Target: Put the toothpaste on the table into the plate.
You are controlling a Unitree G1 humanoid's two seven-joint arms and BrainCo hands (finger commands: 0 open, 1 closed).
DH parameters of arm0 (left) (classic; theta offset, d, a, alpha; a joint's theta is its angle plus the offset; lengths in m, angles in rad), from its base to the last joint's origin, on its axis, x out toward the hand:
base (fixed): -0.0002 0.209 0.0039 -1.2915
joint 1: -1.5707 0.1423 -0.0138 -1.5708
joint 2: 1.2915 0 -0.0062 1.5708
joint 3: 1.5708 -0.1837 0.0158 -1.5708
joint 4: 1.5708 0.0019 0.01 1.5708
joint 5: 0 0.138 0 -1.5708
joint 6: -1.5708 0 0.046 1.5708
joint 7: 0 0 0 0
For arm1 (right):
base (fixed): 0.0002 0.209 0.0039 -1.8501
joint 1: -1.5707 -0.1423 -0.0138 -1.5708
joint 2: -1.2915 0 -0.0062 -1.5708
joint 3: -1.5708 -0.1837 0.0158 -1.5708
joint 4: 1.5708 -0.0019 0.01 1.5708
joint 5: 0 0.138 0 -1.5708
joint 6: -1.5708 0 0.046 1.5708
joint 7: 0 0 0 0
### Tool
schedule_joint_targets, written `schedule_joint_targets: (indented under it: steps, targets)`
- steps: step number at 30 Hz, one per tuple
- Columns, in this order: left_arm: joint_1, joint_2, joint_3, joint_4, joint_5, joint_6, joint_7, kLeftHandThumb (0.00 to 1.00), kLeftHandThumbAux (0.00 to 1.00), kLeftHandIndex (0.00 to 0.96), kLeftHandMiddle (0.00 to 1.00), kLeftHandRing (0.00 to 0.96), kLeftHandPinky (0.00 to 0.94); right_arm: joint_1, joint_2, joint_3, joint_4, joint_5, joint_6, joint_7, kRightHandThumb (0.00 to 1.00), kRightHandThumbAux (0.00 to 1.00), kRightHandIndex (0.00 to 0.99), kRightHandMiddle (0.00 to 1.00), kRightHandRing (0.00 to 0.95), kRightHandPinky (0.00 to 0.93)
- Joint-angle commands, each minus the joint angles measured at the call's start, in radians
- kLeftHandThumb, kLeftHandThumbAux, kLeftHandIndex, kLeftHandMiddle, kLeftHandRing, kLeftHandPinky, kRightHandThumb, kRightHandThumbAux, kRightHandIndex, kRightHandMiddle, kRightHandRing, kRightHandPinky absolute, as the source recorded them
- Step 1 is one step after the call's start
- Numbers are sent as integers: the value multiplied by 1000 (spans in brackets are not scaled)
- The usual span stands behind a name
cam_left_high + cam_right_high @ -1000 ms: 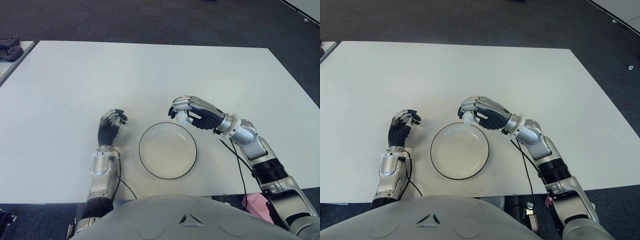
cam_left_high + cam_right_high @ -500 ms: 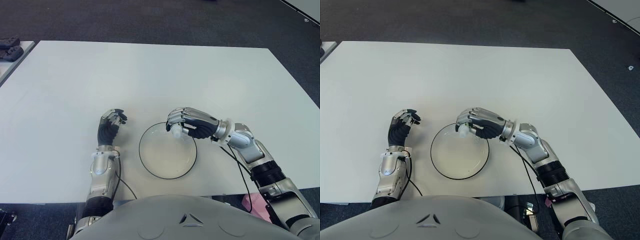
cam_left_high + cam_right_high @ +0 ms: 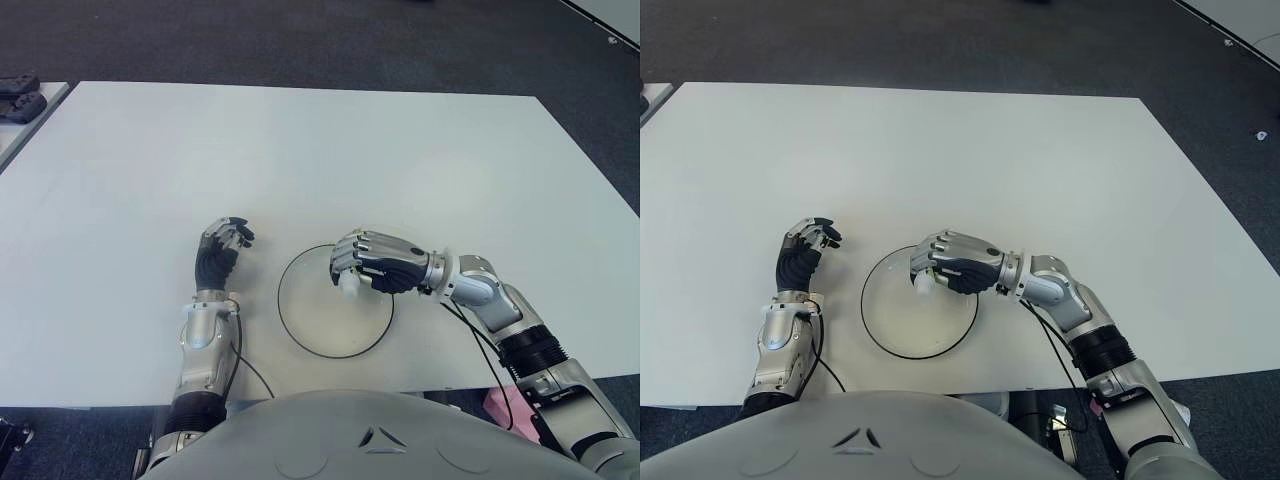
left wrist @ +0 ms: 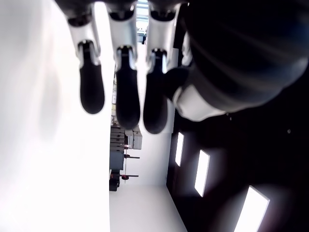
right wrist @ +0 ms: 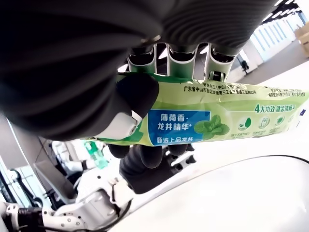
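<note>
My right hand (image 3: 368, 268) is curled around a green toothpaste tube (image 5: 212, 121) with a blue label, held just above the white plate (image 3: 312, 330), over its far right part. The tube's white cap (image 3: 348, 287) pokes out below the fingers toward the plate's inside. In the right wrist view the fingers (image 5: 179, 54) and thumb clamp the tube across its width, with the plate's dark rim (image 5: 270, 160) beneath. My left hand (image 3: 222, 247) is idle to the left of the plate, fingers loosely bent and holding nothing.
The plate lies on a wide white table (image 3: 300, 150) near its front edge. A second table edge with dark objects (image 3: 18, 100) shows at the far left. Dark carpet surrounds the table.
My right hand has carried the toothpaste from beyond the plate's far rim toward me and downward, so it now hangs over the plate's inside. The left hand has stayed put.
</note>
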Motion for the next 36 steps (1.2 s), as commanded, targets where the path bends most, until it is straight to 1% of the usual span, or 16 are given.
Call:
schedule_joint_targets:
  steps: [1,6,7,9,10,14,15,16,18,19,21,23,25,28,31,36]
  targets:
    - [-4,1,-3,14,2,12,1,693,722,431,546,527,510,-2,23,3,45,-58,-32,-45,1000,668,450,423,449,478]
    - [-8,-2,-3,19,6,8,6,693,722,431,548,526,511,-22,39,3,91,-88,-57,-79,954,667,458,404,477,444]
    - [-8,-2,-3,19,7,9,7,693,722,431,548,526,511,-24,40,3,95,-91,-63,-83,868,684,443,378,438,437]
    - [-6,-5,-3,17,10,13,12,693,722,431,549,526,511,-29,40,5,106,-98,-69,-88,792,700,430,354,403,431]
    - [-5,-7,-4,14,12,16,15,694,722,431,547,524,508,-32,41,6,112,-101,-70,-90,758,707,423,323,369,396]
    - [-6,-8,-2,18,18,10,23,694,722,431,541,520,503,-38,30,11,112,-99,-44,-68,710,717,411,252,291,326]
    - [-7,-8,-2,19,17,9,22,694,722,431,541,520,503,-38,29,12,110,-99,-36,-63,627,692,337,221,260,300]
    - [-7,-6,-1,21,14,8,17,693,722,431,540,520,503,-37,27,12,106,-101,-26,-59,570,677,289,201,240,284]
    - [-9,-5,0,24,7,9,10,693,722,431,541,521,503,-36,26,12,101,-105,-12,-55,503,662,233,162,203,257]
    - [-9,-4,0,24,5,9,7,693,722,431,541,522,504,-36,26,13,99,-108,-7,-54,462,654,192,123,168,232]
    - [-10,-3,-1,25,2,9,3,694,722,431,542,522,505,-36,26,13,97,-112,-1,-54,426,648,156,88,137,210]
    - [-9,-1,-1,24,0,8,1,694,722,431,543,523,505,-35,25,12,92,-120,6,-54,384,640,100,45,91,167]
    - [-9,0,-2,23,1,8,2,694,722,431,543,523,504,-34,24,11,88,-127,11,-56,323,623,41,18,39,97]
    - [-10,0,-2,21,2,14,6,694,722,431,542,523,505,-34,22,9,88,-133,11,-61,263,594,13,5,12,34]
    - [-13,-2,-3,20,5,21,12,695,722,432,540,522,506,-37,20,8,93,-133,7,-63,206,554,4,1,4,11]
    - [-15,-3,-2,26,7,13,13,694,723,431,538,521,503,-40,20,2,100,-148,-12,-85,150,497,0,0,0,1]
